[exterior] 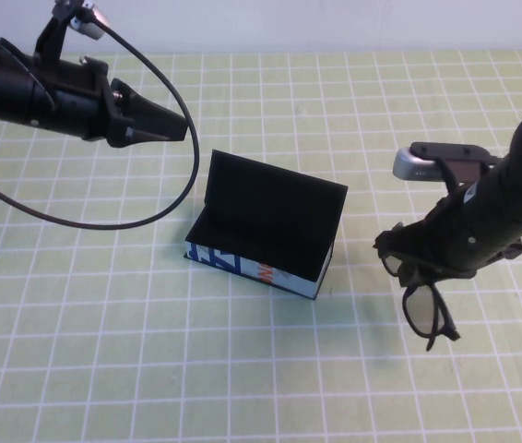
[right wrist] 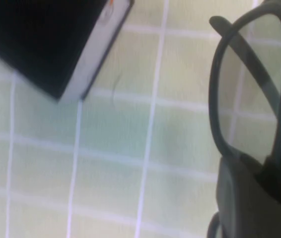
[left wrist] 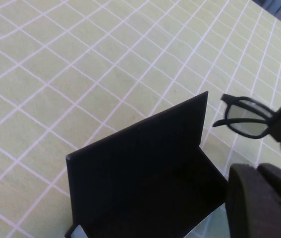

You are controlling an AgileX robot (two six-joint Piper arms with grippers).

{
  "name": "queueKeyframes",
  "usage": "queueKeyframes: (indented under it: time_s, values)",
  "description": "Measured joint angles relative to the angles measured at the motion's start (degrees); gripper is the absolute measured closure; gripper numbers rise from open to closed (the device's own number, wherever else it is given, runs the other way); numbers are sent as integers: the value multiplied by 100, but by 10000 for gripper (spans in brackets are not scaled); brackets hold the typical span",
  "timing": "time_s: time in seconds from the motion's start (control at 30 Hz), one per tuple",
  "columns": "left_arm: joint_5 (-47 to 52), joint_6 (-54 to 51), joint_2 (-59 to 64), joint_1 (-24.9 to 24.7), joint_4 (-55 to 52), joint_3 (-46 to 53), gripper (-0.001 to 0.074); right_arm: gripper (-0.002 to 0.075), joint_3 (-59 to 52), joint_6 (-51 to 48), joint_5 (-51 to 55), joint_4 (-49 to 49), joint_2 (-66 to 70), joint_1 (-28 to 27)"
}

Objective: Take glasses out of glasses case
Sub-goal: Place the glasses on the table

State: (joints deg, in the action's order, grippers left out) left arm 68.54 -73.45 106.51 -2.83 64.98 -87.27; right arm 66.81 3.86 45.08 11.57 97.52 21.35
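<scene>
The glasses case stands open mid-table, its lid upright and its white-blue front facing me. It also shows in the left wrist view and the right wrist view. My right gripper is to the right of the case, shut on the black glasses. It holds them outside the case, above the mat. The frame and a lens show in the right wrist view and in the left wrist view. My left gripper hovers behind and left of the case, shut and empty.
A yellow-green mat with a white grid covers the table. The left arm's black cable loops down close to the case's left side. Open mat lies in front of the case and to its left.
</scene>
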Motion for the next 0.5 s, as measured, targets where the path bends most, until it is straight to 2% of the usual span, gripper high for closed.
queueKeyframes:
  time_s: [0.27,0.5]
  values:
    - [5,75,0,0,-112,0,739,649,0,13,-543,121,620,0]
    - [15,88,0,0,-112,0,739,480,0,13,-561,-34,647,0]
